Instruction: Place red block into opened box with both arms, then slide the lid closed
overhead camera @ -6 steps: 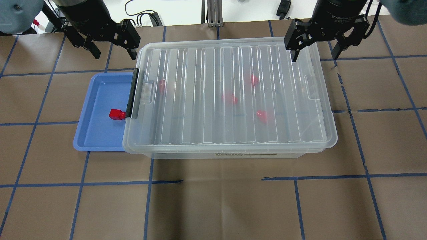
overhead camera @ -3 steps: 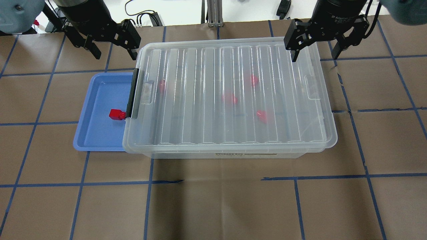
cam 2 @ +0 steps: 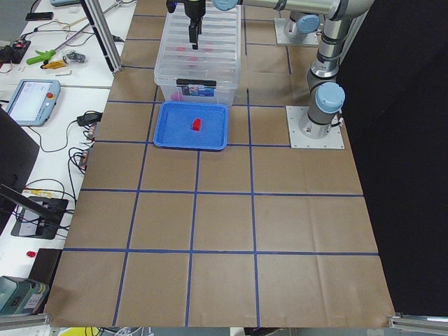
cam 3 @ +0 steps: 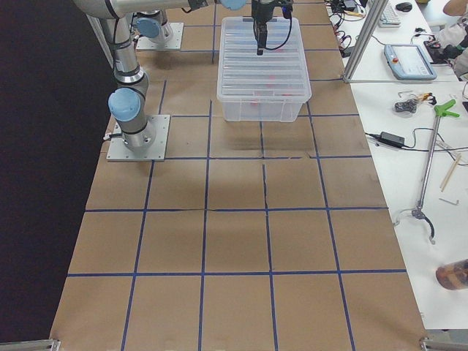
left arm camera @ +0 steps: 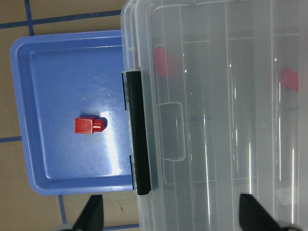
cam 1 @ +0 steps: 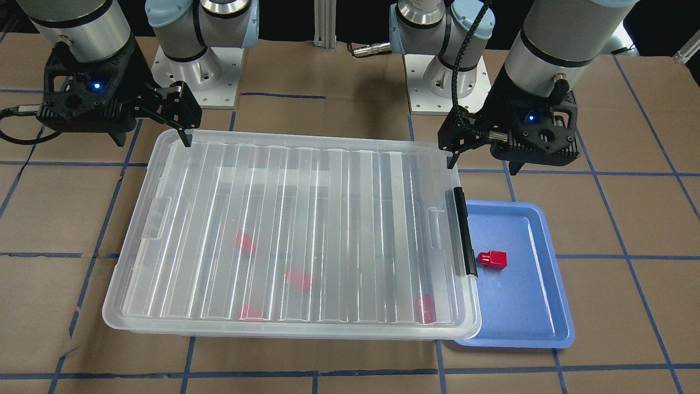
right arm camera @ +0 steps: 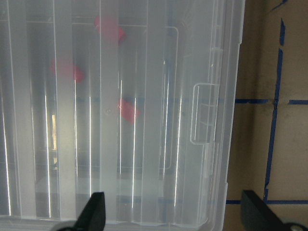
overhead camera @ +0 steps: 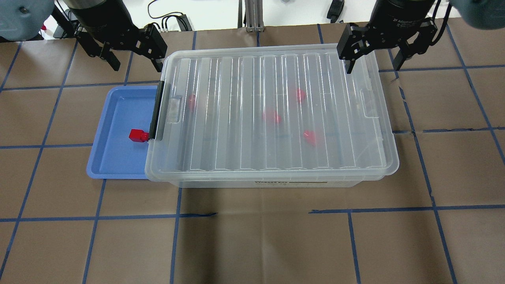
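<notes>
The clear box (overhead camera: pixel 276 182) stands mid-table with the ridged lid (overhead camera: pixel 236 118) lying over its whole top. A black latch (overhead camera: pixel 158 110) sits on its left end. Several red blocks show blurred through the lid. One red block (overhead camera: pixel 138 135) (cam 1: pixel 492 259) (left arm camera: pixel 87 125) lies outside, in the blue tray. My left gripper (overhead camera: pixel 136 59) (cam 1: pixel 481 164) hangs open and empty above the lid's far left corner. Above the far right corner my right gripper (overhead camera: pixel 372 65) (cam 1: pixel 153 139) is open too, holding nothing.
The blue tray (overhead camera: pixel 118 157) lies against the box's left end, partly under the lid's overhang. Brown paper with blue tape lines covers the table (overhead camera: pixel 252 244). Both arm bases (cam 1: pixel 191 71) stand on the robot's side of the box. Cables and tools lie on side benches (cam 3: pixel 409 110).
Both grippers have shifted only slightly near the lid's far corners. The lid, box, tray and blocks have not moved.
</notes>
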`<control>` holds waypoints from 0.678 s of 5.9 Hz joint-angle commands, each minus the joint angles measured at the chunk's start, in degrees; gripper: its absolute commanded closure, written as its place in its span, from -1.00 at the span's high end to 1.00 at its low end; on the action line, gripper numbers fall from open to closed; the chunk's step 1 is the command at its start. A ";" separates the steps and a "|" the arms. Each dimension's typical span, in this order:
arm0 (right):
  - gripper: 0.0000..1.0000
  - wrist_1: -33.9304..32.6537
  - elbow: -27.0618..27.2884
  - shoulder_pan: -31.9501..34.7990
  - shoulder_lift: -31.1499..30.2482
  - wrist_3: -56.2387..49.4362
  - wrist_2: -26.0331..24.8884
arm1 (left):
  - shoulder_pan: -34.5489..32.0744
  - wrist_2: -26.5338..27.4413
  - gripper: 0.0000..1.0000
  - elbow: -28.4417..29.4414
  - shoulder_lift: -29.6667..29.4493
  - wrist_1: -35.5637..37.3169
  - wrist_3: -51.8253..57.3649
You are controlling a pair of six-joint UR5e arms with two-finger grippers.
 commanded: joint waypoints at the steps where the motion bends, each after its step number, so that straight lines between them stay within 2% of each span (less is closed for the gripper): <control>1: 1.00 -0.37 0.58 -3.83 0.35 -4.77 -0.04 | -0.02 0.00 0.97 0.00 -0.03 0.00 -0.09; 3: 1.00 -3.15 6.53 -9.55 0.00 -7.87 0.14 | 0.06 0.00 0.97 -0.09 0.33 0.00 0.18; 4: 1.00 -7.88 9.70 -10.27 0.09 -9.00 -0.04 | 0.06 0.00 0.97 -0.09 0.15 0.00 0.18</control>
